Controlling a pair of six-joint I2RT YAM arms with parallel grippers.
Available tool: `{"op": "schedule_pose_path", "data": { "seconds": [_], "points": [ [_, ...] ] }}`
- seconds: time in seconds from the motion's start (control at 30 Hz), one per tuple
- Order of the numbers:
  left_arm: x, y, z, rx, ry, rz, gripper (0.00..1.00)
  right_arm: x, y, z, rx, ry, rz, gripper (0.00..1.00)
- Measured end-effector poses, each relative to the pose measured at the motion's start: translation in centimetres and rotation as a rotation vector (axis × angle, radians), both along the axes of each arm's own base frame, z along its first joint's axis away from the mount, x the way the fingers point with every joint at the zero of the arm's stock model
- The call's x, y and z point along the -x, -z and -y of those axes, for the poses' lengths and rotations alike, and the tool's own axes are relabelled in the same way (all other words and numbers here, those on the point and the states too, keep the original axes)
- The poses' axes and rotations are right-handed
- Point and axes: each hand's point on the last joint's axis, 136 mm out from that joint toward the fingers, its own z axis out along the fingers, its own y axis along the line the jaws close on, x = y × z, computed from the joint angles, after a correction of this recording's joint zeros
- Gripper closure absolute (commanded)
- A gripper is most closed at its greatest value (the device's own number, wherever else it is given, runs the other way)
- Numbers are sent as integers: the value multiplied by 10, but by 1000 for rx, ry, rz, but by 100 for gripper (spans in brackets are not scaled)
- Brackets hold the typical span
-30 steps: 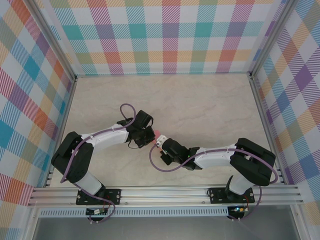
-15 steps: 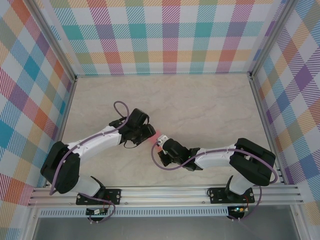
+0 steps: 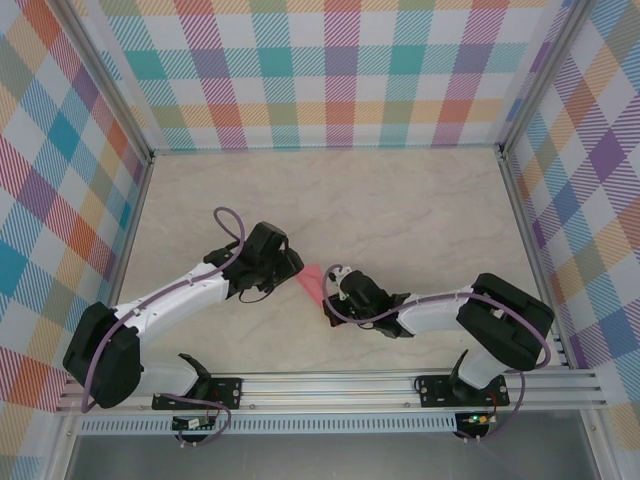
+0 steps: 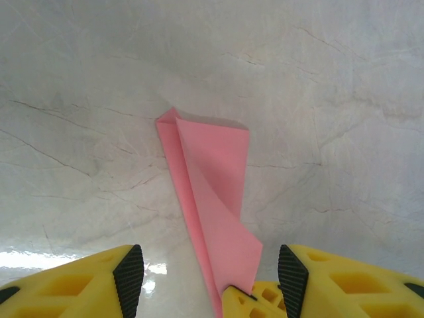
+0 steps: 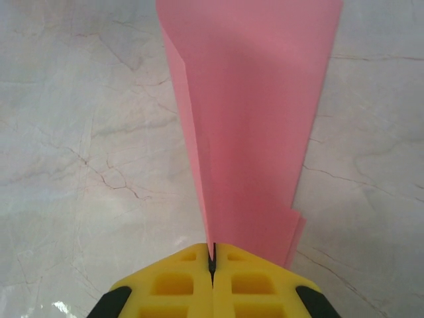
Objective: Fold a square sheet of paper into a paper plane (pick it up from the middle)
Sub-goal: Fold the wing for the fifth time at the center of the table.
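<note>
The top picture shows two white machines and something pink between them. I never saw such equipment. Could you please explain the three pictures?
These are two white-and-black robot arms, left and right, bolted at the near edge of a pale marble-patterned table. The top picture comes from a fixed camera above; the other two come from a camera on each wrist, looking past yellow fingers. The right gripper is shut on a folded salmon-pink paper, a narrow pointed shape. The left gripper is open, its fingers standing either side of the paper without pinching it.
</note>
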Motion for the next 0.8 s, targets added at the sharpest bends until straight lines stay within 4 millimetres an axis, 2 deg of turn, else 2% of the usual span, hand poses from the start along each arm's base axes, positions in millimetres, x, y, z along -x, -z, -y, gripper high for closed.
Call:
{"op": "schedule_pose_path", "data": {
  "seconds": [0.37, 0.6, 0.8],
  "points": [
    [2, 16, 13, 62, 7, -41, 45, 3, 2, 1, -66, 60, -120, 100],
    [-1, 19, 27, 122, 32, -48, 52, 3, 10, 4, -80, 94, -198, 100],
    [-2, 30, 40, 169, 60, -71, 54, 2, 11, 6, -100, 114, -245, 100]
  ]
}}
